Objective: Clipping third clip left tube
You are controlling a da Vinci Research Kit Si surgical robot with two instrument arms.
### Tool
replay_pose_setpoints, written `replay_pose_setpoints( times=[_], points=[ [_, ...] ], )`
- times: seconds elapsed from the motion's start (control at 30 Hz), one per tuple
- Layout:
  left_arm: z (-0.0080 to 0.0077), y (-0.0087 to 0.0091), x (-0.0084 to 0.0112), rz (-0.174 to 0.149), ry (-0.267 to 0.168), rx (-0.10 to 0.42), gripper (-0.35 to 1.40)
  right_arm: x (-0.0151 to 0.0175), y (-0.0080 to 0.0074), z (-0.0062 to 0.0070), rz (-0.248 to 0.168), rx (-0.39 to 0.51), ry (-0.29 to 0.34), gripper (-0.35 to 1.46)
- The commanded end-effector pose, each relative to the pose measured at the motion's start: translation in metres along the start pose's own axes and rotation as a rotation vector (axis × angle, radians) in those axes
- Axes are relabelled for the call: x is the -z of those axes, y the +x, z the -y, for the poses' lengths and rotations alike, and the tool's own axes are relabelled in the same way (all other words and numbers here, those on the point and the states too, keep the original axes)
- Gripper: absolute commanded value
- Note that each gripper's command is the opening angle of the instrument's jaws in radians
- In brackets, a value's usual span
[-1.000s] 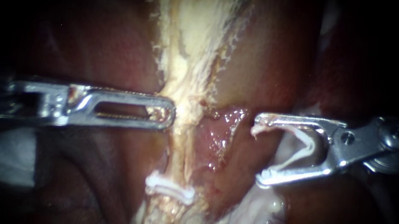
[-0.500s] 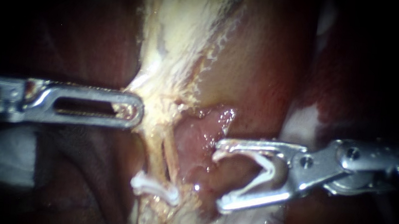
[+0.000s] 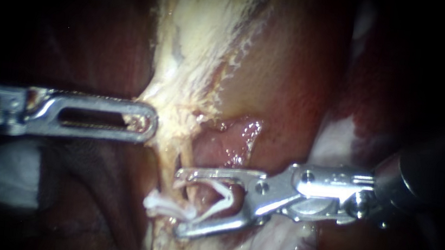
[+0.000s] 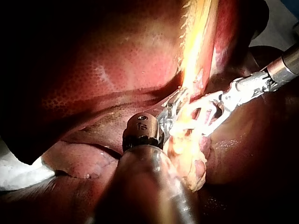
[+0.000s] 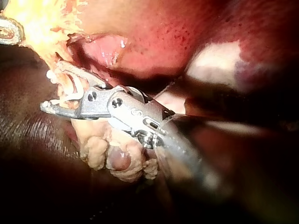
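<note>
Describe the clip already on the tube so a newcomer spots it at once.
A pale strand runs down the middle of the endoscope view. Near its lower end a white clip lies flat across it; the other clip gapes as a V inside the right instrument.

Left instrument (image 3: 150, 124): bright silver, dark slot along jaw, rusty smear near hinge. Right instrument (image 3: 179, 202): silver jaws, black shaft. Loaded clip (image 3: 224, 196): white. Clip on tube (image 3: 168, 208): white too. Tube (image 3: 183, 151): tan-yellow. Tissue band (image 3: 205, 25), upper centre: cream, frayed whitish edges. Liver (image 4: 93, 79): red, fine dark stippling. Glossy patch (image 3: 235, 137), centre: wet pink.
</note>
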Motion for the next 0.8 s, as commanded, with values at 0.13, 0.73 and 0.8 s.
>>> replay_pose_setpoints(
  times=[0.13,0.73,0.8],
  points=[
    [0.0001,0.0000,0.0001,0.000,0.000,0.000,-0.35,-0.0002,-0.0010,-0.0009,0.012,-0.010,-0.004,0.60],
    [0.0005,0.0001,0.0001,0.002,-0.002,0.001,-0.35,-0.0019,0.0003,-0.0014,-0.017,-0.017,0.015,0.60],
    [0.0005,0.0002,0.0001,0.002,-0.002,0.001,-0.35,-0.0021,0.0004,-0.0014,-0.017,-0.015,0.020,0.60]
  ],
)
